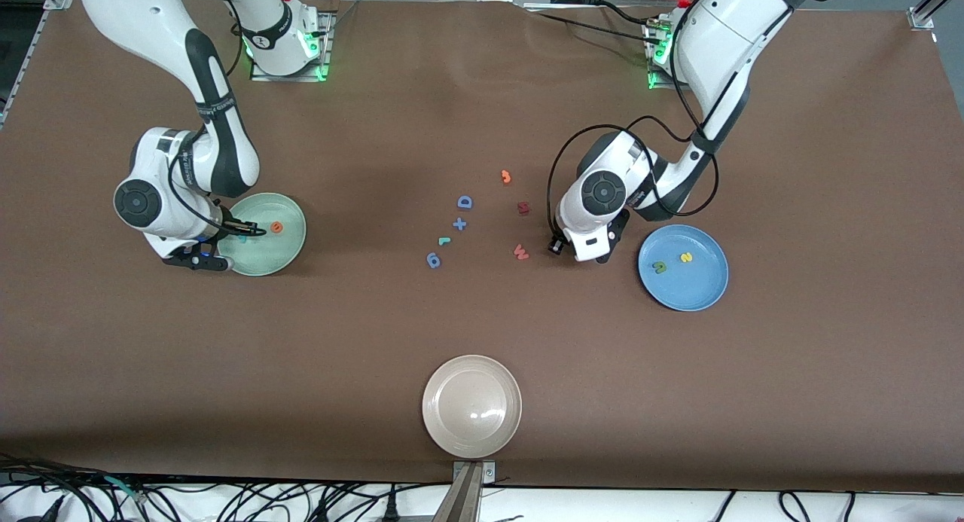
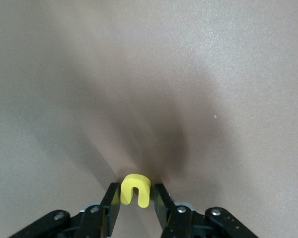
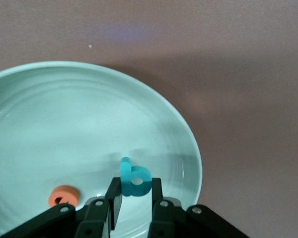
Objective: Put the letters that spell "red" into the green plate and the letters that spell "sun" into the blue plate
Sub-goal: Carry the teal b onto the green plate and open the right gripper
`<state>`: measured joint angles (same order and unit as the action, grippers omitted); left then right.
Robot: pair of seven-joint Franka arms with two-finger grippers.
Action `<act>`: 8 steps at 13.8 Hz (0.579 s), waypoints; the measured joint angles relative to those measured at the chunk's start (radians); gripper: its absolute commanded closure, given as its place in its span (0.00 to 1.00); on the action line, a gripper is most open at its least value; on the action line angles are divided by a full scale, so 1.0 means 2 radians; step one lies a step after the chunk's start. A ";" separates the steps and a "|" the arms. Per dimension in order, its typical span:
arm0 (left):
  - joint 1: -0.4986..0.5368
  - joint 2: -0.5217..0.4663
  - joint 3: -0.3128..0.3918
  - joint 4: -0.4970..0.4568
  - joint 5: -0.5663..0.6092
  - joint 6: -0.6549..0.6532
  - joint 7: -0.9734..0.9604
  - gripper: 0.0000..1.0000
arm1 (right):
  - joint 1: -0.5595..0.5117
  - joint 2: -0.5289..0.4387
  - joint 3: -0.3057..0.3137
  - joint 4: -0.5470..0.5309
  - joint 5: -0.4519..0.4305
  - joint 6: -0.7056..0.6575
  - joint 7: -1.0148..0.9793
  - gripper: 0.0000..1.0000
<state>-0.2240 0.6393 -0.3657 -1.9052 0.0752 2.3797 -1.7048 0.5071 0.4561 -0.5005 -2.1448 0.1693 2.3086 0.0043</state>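
My left gripper [image 2: 136, 199] is part open around the yellow "u" [image 2: 135, 189], low over bare brown table. In the front view the left gripper [image 1: 601, 257] is beside the blue plate [image 1: 708, 290], on its side toward the table's middle. That plate holds the olive "n" [image 1: 659, 267] and the yellow "s" [image 1: 685, 257]. My right gripper [image 3: 134, 192] is shut on the teal "d" [image 3: 135, 179], held upright over the green plate [image 3: 64, 114]. The orange "e" [image 3: 64, 196] lies in that plate [image 1: 290, 251]. The small teal "r" [image 1: 444, 241] lies on the table near the middle.
Loose pieces lie mid-table: a blue D [image 1: 465, 202], a blue plus [image 1: 459, 224], a blue looped piece [image 1: 433, 260], a red W [image 1: 520, 251], a dark red piece [image 1: 524, 207], an orange hook [image 1: 506, 177]. A beige plate [image 1: 471, 406] sits nearest the front camera.
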 measured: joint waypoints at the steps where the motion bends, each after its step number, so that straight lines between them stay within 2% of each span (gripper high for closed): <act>1: 0.000 0.000 0.000 0.000 0.000 0.000 0.000 0.60 | 0.000 0.002 0.000 0.000 0.002 0.001 0.000 0.21; 3: 0.000 0.000 0.000 0.000 0.000 0.000 0.000 0.81 | 0.001 0.002 0.001 0.000 0.004 0.001 0.000 0.02; 4: 0.000 0.000 0.000 0.000 0.000 0.003 0.000 0.88 | 0.001 0.001 0.001 0.001 0.004 0.001 0.000 0.02; 6: 0.000 -0.004 -0.001 -0.001 0.000 0.002 0.000 0.91 | 0.003 -0.006 0.003 0.006 0.007 -0.014 0.003 0.02; 8: 0.000 -0.004 0.000 -0.002 0.000 0.003 0.000 0.91 | 0.005 -0.020 0.011 0.025 0.014 -0.056 0.032 0.02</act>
<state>-0.2233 0.6321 -0.3666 -1.9091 0.0752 2.3861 -1.7051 0.5179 0.4160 -0.4779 -2.0957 0.1972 2.1966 0.0674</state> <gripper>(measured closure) 0.731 0.026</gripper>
